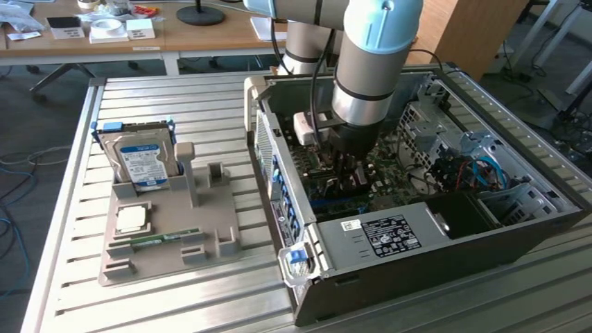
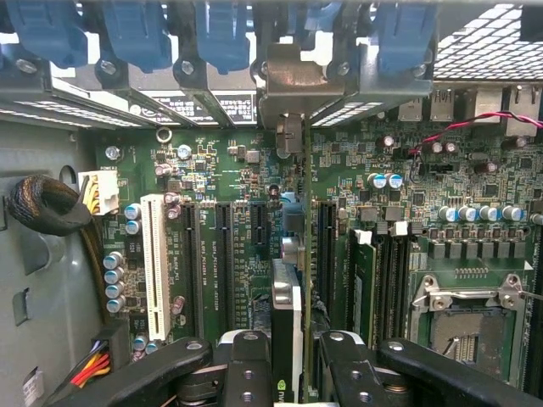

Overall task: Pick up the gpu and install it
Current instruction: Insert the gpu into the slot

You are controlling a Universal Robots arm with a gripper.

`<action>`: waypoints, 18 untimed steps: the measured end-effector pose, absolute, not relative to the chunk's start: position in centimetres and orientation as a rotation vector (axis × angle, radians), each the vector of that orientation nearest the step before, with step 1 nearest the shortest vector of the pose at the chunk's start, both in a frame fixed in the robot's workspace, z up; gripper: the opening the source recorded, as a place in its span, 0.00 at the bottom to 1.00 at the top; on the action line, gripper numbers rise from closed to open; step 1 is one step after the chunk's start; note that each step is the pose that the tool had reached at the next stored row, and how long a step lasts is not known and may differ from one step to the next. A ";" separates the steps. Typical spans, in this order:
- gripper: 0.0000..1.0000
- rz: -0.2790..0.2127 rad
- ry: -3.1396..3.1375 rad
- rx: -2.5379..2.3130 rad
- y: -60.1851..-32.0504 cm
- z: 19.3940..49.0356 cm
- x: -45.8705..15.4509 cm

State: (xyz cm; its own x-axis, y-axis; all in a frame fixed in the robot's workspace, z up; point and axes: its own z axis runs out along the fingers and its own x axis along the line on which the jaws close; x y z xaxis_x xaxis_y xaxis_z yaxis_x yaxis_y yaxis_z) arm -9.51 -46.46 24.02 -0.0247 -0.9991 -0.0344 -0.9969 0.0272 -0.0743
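Gpu is held edge-on between the black fingers of the gripper, which are closed against its two faces. In the wrist view the card is seen standing upright over the green motherboard, in line with the long black slots beside the white slot; whether its lower edge is already seated in a slot cannot be told. At its far end, the card's metal bracket is seen against the rear wall of the case, among the blue slot clips.

In the exterior view the arm is reached down into the open computer case, which is laid on its side on a slatted metal table. The gripper is lowered well inside the case, just above the board, beside the grey power supply with its white label.

To the exterior view's left of the case, a grey parts holder is set on the table. A silver hard drive with a blue-white label is stood upright in it, and a narrow green memory stick and a square chip are laid flat on it. A wooden desk with small boxes is seen behind the table.
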 end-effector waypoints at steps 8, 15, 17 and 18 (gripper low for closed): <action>0.27 -0.045 2.195 -2.139 -46.5 24.0 -9.5; 0.27 -0.045 2.195 -2.139 -46.5 24.0 -9.6; 0.27 -0.045 2.195 -2.138 -46.5 24.0 -9.6; 0.27 -0.045 2.195 -2.138 -46.5 24.0 -9.6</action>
